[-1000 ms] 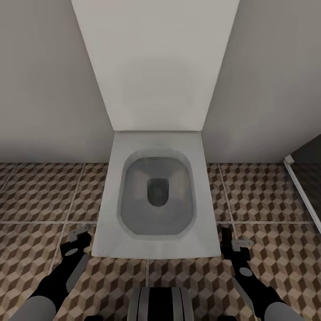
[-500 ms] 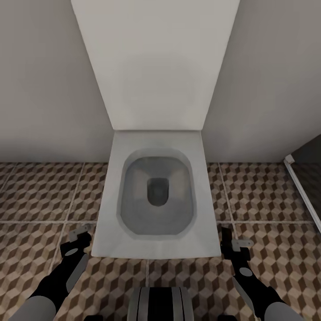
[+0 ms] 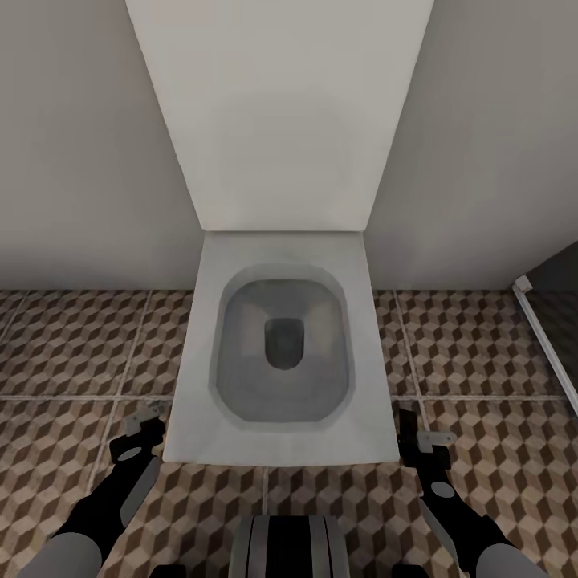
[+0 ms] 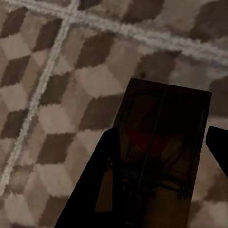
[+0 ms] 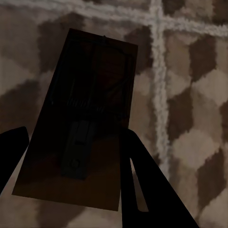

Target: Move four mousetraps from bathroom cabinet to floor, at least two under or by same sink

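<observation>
Mousetraps sit one in each claw: the left gripper (image 4: 161, 175) clenches a trap (image 4: 164, 156), the right gripper (image 5: 71, 156) another (image 5: 83, 118), low in frame beside the toilet (image 3: 281, 353). Best carry them level to the sink before lowering onto the floor (image 3: 72, 345).

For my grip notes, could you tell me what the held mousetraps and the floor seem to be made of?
Both mousetraps look like dark matte wooden boards carrying thin metal wire and a coiled spring. The bathroom floor looks like printed ceramic tile, judging by its pale grout lines, though this render leaves that open.
</observation>
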You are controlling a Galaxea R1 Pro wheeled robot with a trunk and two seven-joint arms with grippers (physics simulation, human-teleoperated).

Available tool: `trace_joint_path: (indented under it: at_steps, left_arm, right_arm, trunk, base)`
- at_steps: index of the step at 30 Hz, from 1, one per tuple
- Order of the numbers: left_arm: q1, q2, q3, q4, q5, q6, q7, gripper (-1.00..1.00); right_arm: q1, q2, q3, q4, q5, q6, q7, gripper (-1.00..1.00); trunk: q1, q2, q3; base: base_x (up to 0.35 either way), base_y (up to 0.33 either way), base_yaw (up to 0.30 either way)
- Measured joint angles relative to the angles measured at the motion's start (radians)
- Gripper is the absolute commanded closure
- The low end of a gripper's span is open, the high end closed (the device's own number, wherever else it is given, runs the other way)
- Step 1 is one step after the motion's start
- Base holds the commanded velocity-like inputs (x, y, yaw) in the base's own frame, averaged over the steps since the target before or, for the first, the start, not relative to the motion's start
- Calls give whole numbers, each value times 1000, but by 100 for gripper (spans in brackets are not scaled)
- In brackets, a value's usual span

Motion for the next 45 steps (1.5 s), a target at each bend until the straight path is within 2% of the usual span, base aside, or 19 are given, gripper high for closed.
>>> trace_joint_path:
  at_steps: [4, 8, 45]
  left_arm:
    - [0, 0, 1, 0, 0, 0, 0, 100]
    - [0, 0, 1, 0, -1, 0, 1, 100]
    - [0, 0, 1, 0, 2, -2, 1, 100]
  right_arm:
    - [0, 0, 0, 0, 0, 0, 0, 100]
    - [0, 0, 0, 0, 0, 0, 0, 100]
    - [0, 0, 0, 0, 0, 0, 0, 100]
  trunk:
    - [0, 0, 0]
    - [2, -1, -15]
    - [2, -1, -15]
  base:
    - [0, 0, 0]
    - [0, 0, 0]
    - [36, 12, 0]
